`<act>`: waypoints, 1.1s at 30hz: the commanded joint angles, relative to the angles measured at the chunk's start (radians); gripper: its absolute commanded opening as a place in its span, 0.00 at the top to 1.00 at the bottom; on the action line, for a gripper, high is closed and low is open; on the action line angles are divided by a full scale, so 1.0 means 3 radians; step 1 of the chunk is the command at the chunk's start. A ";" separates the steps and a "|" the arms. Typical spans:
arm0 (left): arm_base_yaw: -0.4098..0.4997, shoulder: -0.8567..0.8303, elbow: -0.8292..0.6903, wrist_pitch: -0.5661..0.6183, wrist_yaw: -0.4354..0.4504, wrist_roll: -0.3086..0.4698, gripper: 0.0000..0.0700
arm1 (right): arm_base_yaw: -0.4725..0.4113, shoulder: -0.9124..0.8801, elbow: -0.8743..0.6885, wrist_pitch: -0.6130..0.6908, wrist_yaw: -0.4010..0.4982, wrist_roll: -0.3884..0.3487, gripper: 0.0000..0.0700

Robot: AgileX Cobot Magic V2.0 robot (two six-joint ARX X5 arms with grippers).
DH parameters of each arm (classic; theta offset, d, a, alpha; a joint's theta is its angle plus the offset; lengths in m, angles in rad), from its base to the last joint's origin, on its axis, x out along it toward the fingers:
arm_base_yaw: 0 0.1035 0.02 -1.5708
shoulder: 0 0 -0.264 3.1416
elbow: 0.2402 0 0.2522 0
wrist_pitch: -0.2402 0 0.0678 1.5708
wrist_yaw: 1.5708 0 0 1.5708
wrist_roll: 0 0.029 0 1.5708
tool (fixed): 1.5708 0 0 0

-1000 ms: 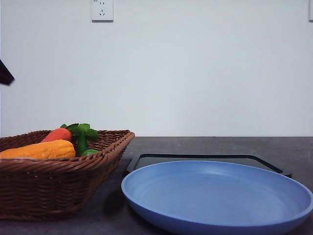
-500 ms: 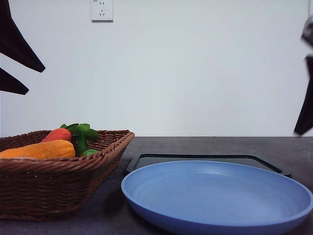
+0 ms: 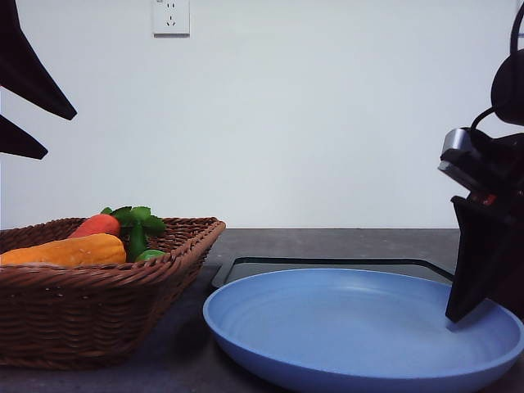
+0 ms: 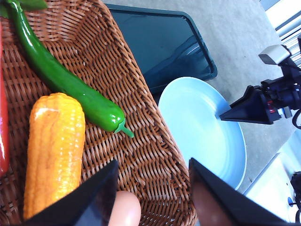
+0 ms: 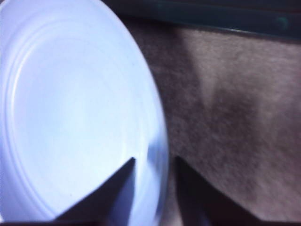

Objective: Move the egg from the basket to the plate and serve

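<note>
Brown woven wicker basket, rectangular with flaring sides: stands on the dark tabletop at the robot's left, just beside the plate. It holds a yellow-orange corn cob, a long green chili pepper, a red-orange carrot with green leaves and the egg.

Small smooth brownish-pink egg: lies on the basket floor near one corner, beside the corn cob. In the left wrist view it sits partly behind one finger of the tool. Not yet lifted.

Left tool: fingers spread wide, holding nothing, poised above the basket. The egg lies close by one finger rather than centred in the gap, so the spread looks meant to straddle it after a small sideways correction.

Wide shallow round light-blue plate: empty, resting on the tabletop with its far edge overlapping a flat black rectangular tray.

Right tool: fingers apart, one inside the plate's rim and one outside, astride it but not visibly clamped. Probable purpose: to steady the plate for the egg's arrival, then carry it for serving. The right wrist view is blurred, so contact with the rim cannot be confirmed.
</note>
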 commanded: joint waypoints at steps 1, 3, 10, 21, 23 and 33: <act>-0.0013 0.0024 0.0053 0.0027 0.0005 0.0008 0.56 | 0.0014 0.0064 0.0011 0.0038 -0.0003 0.0064 0.93; -0.0013 0.0024 0.0053 0.0020 0.0004 0.0008 0.56 | 0.0014 0.0065 0.0011 0.0034 0.0002 0.0066 0.99; -0.0025 0.0025 0.0054 -0.0056 0.0017 0.0057 0.50 | -0.0030 -0.0182 0.0013 -0.0122 -0.0004 0.0079 1.00; -0.0444 0.0245 0.0350 -0.0711 -0.0466 0.0605 0.41 | -0.0193 -0.1150 0.0014 -0.0826 -0.0004 0.0028 1.00; -0.0599 0.0373 0.0495 -0.0910 -0.0708 0.0783 0.41 | -0.0221 -0.1346 0.0014 -0.0877 -0.0004 0.0030 1.00; -0.1256 0.1230 0.1071 -0.1311 -0.1500 0.1060 0.41 | -0.0278 -0.1957 0.0014 -0.0909 -0.0004 0.0042 1.00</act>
